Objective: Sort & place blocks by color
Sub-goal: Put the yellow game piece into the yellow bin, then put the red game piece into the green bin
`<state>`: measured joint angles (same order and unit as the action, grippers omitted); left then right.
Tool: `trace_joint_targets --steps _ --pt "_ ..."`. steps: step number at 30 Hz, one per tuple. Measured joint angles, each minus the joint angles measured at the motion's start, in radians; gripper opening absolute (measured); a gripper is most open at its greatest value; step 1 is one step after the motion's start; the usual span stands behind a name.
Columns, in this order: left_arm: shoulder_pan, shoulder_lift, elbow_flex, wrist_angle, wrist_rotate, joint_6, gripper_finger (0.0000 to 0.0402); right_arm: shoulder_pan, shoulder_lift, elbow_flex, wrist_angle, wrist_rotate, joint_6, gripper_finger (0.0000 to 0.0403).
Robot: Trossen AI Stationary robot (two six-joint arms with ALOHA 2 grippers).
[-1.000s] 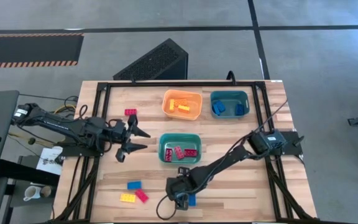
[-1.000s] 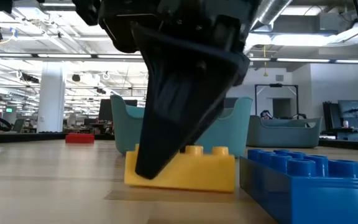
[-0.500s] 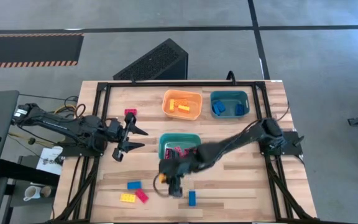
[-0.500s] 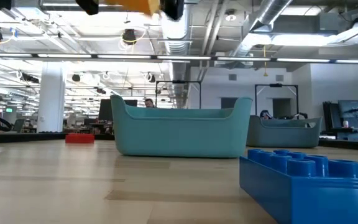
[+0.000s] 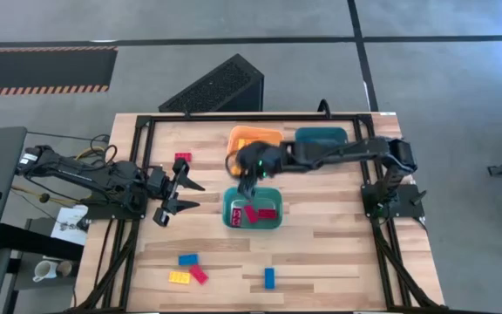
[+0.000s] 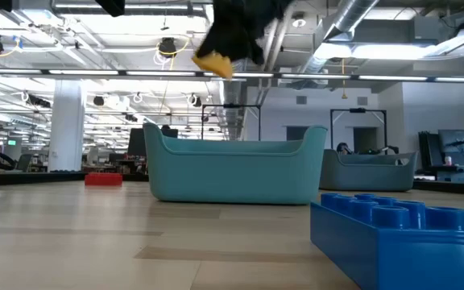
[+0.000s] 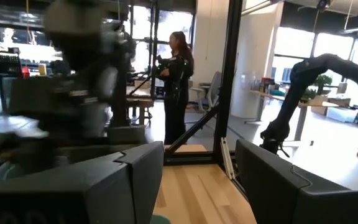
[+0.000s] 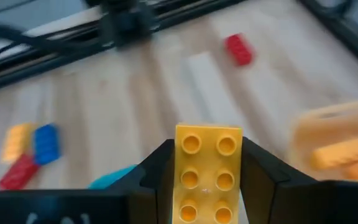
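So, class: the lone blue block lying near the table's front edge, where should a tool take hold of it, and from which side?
Probably from straight above, closing across the two long sides of the blue block. It lies flat, studs up, with bare table all round it, so nothing crowds the fingers.

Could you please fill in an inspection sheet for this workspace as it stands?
Surface: wooden table, black frame.
Job's things: yellow block in the right gripper; red blocks in the near teal bin; yellow ones in the orange bin; loose blocks near the front edge.
Clutter: nothing seen.
Grippers: right shut on yellow block, between the bins; left gripper open, idle at the left.
Cables: bundle beside the left arm.
Surroundings: person beyond the table.
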<state>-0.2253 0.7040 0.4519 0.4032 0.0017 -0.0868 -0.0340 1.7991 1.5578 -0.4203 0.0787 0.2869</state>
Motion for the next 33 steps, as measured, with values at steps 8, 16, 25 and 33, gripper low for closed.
trace_joint_targets --steps 8,16,25,33 --pt "0.0 0.0 0.0 -0.017 0.013 0.007 0.0187 -0.175 -0.029 -0.214 0.248 -0.033 0.034 0.0144" --pt "0.0 0.0 0.0 -0.06 0.012 -0.004 0.0187 -0.283 -0.009 -0.292 0.273 -0.055 0.06 0.0184" --pt "0.0 0.001 -0.001 -0.08 -0.006 -0.004 0.0187 -0.318 -0.011 -0.303 0.301 -0.054 0.098 0.0236" --pt "0.0 0.001 -0.001 -0.098 -0.009 -0.003 0.0187 -0.261 -0.018 -0.303 0.304 -0.045 0.054 0.0243"
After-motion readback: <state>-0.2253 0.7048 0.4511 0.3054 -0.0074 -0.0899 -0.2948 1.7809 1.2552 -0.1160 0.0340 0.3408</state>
